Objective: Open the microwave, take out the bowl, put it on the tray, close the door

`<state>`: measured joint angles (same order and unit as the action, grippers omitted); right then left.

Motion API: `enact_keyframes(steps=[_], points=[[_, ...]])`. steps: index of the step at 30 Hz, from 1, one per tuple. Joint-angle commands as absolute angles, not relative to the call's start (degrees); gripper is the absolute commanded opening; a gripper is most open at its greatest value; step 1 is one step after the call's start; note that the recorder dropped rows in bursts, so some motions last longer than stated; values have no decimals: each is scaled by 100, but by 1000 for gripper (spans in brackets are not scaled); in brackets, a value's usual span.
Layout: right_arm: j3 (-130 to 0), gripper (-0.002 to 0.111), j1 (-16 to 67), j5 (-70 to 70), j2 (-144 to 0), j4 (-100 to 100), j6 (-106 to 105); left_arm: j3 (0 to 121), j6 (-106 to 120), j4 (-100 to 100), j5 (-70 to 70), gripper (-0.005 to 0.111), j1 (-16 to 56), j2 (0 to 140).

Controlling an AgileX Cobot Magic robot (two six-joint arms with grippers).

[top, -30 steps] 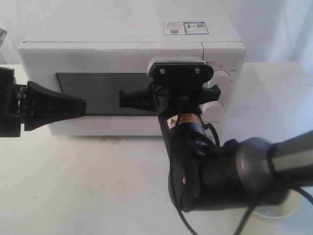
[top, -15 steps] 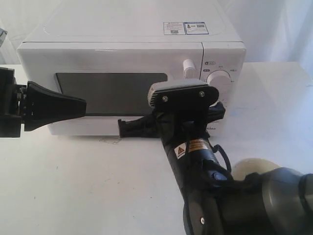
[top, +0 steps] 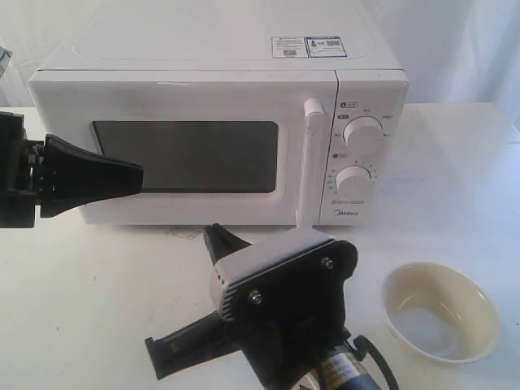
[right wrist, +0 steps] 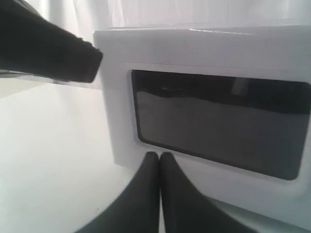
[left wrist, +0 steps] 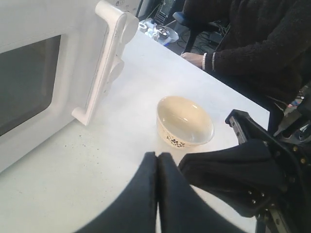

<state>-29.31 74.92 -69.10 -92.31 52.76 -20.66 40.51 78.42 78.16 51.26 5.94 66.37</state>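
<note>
The white microwave (top: 219,89) stands at the back of the table with its door (top: 187,154) shut; the bar handle (top: 309,162) and both knobs show. The cream bowl (top: 441,310) sits upright and empty on the bare table, right of and in front of the microwave, also in the left wrist view (left wrist: 184,121). No tray is in view. My left gripper (top: 138,175) hovers shut and empty before the door's left side (left wrist: 158,155). My right gripper (top: 218,244) is low, in front of the door, shut and empty (right wrist: 159,155).
The white table (top: 89,301) stretches in front of the microwave. A person in a dark sweater (left wrist: 252,43) sits beyond the table's edge. The right arm's black body (left wrist: 243,174) lies close beside the bowl.
My right arm has drawn back and down from the microwave's front toward the table's near edge, uncovering the handle, knobs and bowl. The left gripper has not moved.
</note>
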Motion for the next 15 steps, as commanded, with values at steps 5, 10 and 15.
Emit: enact_keyframes(steps=[5,10,15], points=[[-2783,0,7705,-6996,-8217,7270,-3421,4069,7822,7881,5199,0,606,6580],[-2783,0,7705,-6996,-7684,8055,-3484,4069,7822,7881,5199,0,606,6580],[-2783,0,7705,-6845,-7233,7482,-3922,4069,7822,7881,5199,0,606,6580]])
